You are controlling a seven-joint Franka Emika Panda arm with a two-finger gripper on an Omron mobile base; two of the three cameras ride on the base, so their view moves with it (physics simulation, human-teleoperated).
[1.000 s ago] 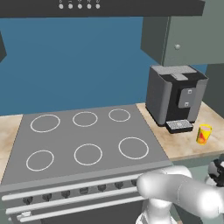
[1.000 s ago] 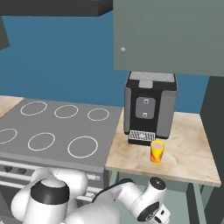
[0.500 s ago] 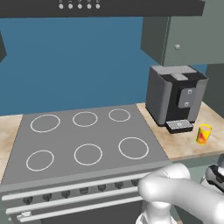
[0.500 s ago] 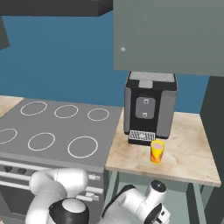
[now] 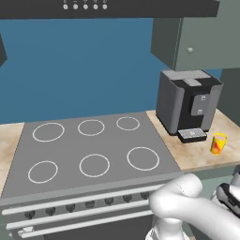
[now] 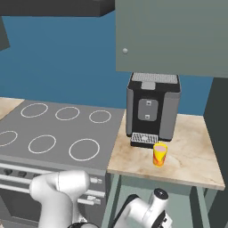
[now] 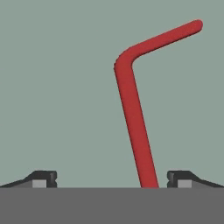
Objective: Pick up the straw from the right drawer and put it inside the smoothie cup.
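Note:
The straw is a red stick with a bent top, lying on the pale grey-green surface of the right drawer. My gripper is open. Its two dark fingertips stand wide apart at either side of the straw's lower end, with nothing held. The straw runs up between them, closer to the right tip. The smoothie cup, yellow with a red-orange patch, stands upright on the wooden counter in front of the coffee machine. My arm reaches down below the counter edge.
A black coffee machine stands on the counter behind the cup. The grey cooktop with several ring burners lies to the left, above the knobbed oven front. A wall cabinet hangs overhead.
The arm has changed its pose in both base views. The cup, the coffee machine and the cooktop stay where they were.

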